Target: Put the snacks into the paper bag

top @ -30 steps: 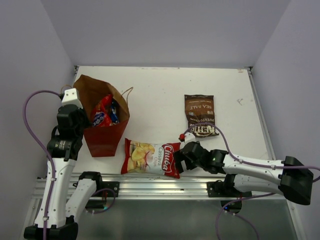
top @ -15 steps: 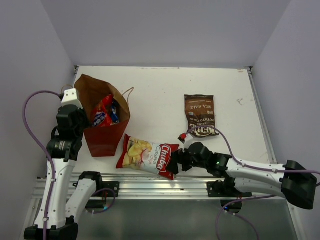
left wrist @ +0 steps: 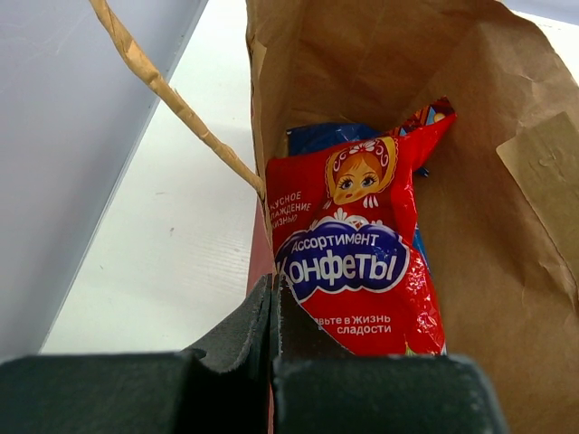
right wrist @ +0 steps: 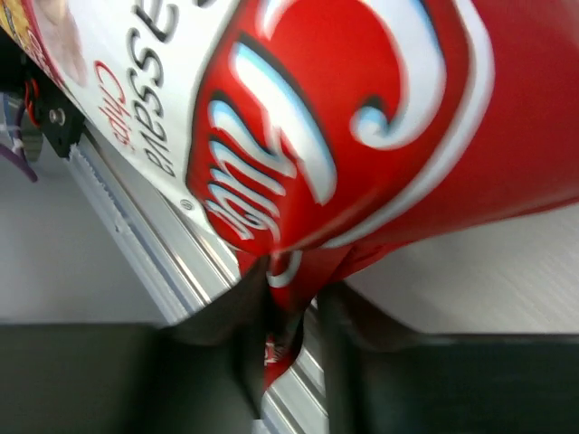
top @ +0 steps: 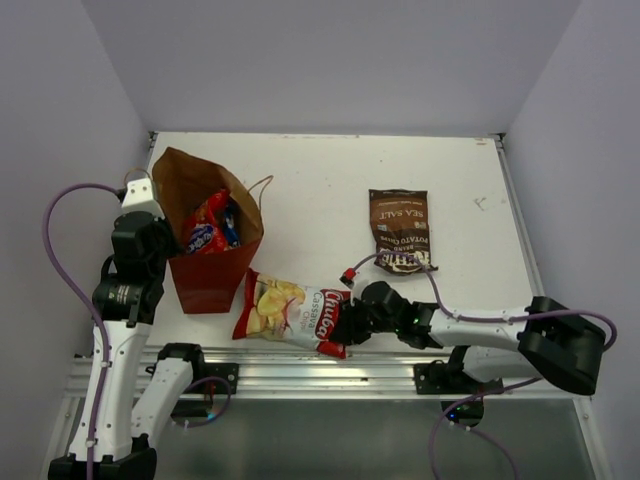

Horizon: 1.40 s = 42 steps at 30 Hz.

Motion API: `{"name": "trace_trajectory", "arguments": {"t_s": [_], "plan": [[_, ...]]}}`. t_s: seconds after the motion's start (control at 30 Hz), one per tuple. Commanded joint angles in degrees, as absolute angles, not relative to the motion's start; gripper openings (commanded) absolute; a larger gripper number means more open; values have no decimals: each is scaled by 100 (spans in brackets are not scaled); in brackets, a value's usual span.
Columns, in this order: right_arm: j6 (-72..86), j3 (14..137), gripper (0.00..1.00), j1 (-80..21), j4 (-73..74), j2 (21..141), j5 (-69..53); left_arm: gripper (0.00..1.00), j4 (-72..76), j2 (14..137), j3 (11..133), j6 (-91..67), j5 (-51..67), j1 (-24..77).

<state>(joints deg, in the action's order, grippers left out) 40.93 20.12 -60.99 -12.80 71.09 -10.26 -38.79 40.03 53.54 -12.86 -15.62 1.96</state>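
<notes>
Beside the paper bag [top: 205, 285], the right gripper [top: 345, 325] pinches the cassava chips bag [top: 285, 305]. The left gripper [left wrist: 272, 294] clamps the paper bag's rim.

The paper bag [top: 205, 280] at left is showing matt red paper outside and creased brown kraft inside, its handle [left wrist: 172, 99] looking like twisted paper cord. The red candy bag [left wrist: 357, 262] inside it is gleaming as glossy, crinkled film, and so is the cassava chips bag [top: 285, 310] at lower centre. The Kettle bag [top: 401, 232] is looking duller. The table [top: 320, 170] is appearing smooth and matt white. The rail [top: 300, 367] along the bottom is shining like brushed metal.
</notes>
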Motion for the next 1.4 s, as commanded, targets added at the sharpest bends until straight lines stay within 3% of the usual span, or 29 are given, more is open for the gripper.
{"name": "trace_trajectory", "arguments": {"t_s": [0.0, 0.03, 0.1, 0.23, 0.37, 0.57, 0.73, 0.97, 1.37], "plan": [[4070, 2074, 19, -6100, -943, 6725, -906, 0, -3551, 3920, 5370, -1230, -1503, 211], [4017, 2092, 6, -6100, -801, 6593, -766, 0, -3542, 3920, 5370, -1230, -1494, 211], [3798, 2337, 0, -6100, -24, 6058, -293, 0, -3542, 3920, 5370, -1230, -1485, 211], [3200, 3372, 0, -6100, 1983, 4986, 841, 0, -3542, 3911, 5370, -1230, -1477, 211], [2368, 5293, 0, -6100, 3600, 4771, 2430, 0, -3533, 3911, 5370, -1230, -1468, 211], [951, 7159, 0, -6091, 3139, 5781, 3163, 0, -3524, 3920, 5361, -1222, -1441, 211], [-208, 8461, 0, -6100, 2049, 6994, 2813, 0, -3507, 3929, 5361, -1222, -1441, 211], [-439, 10509, 0, -6126, 1583, 8488, 1233, 0, -3516, 3929, 5361, -1222, -1459, 211], [-519, 12006, 0, -6425, 2451, 9738, -851, 0, -3507, 3938, 5353, -1230, -1468, 211]]}}
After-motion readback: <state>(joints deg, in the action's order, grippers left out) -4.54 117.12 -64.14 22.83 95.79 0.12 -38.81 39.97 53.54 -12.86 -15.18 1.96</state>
